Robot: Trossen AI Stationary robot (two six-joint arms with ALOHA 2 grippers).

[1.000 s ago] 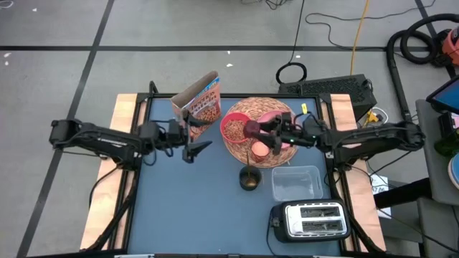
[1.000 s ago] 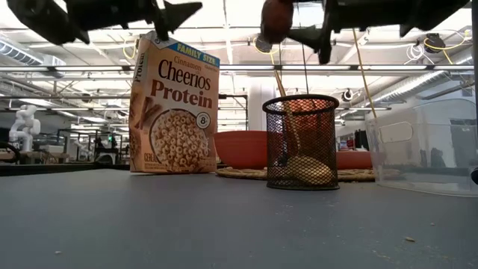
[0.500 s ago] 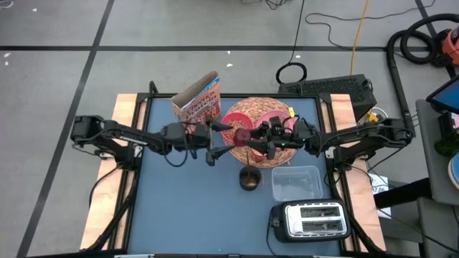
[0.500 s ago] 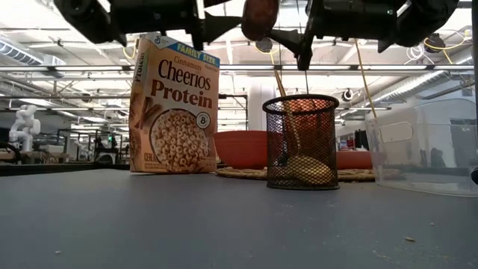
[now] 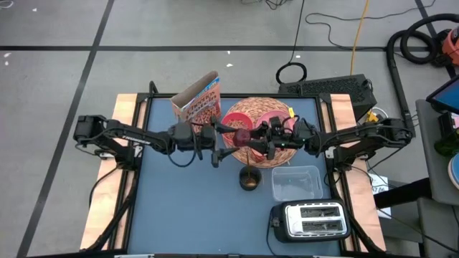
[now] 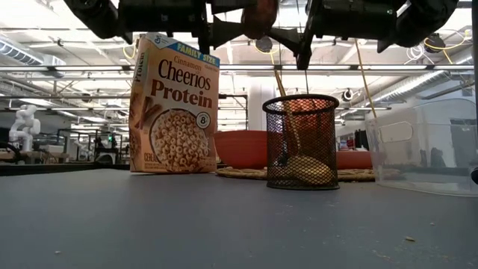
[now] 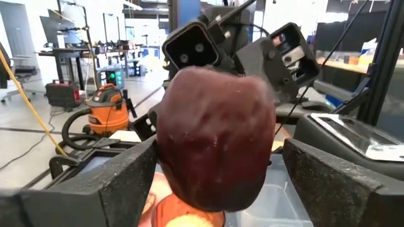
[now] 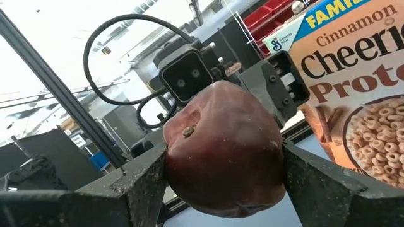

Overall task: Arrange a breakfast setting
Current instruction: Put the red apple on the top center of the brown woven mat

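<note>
A dark red fruit hangs high above the near left edge of the round wicker mat. My right gripper is shut on it, reaching level from the table's right. My left gripper comes level from the left, open, one finger on each side of the fruit. A pink bowl, a pink plate and a small pink cup rest on the mat. The cereal box stands upright at the far left of the mat. My right gripper pinches the fruit by two opposite sides between its two fingers, reaching level from the table's right. The fruit is lifted clear, high over the table. My left gripper has its fingers beside the fruit's flanks; whether they touch it I cannot tell.
A black mesh holder with a wooden spoon in it stands near the mat's front edge. A clear plastic tub and a silver toaster are at the near right. The near left of the table is bare.
My left gripper has moved toward the table's right until its open fingers stand around the fruit. My right gripper has shifted a little toward the left with the fruit, which stays lifted. Over the last half second my right gripper has kept still, while my left has moved slightly and is closing.
</note>
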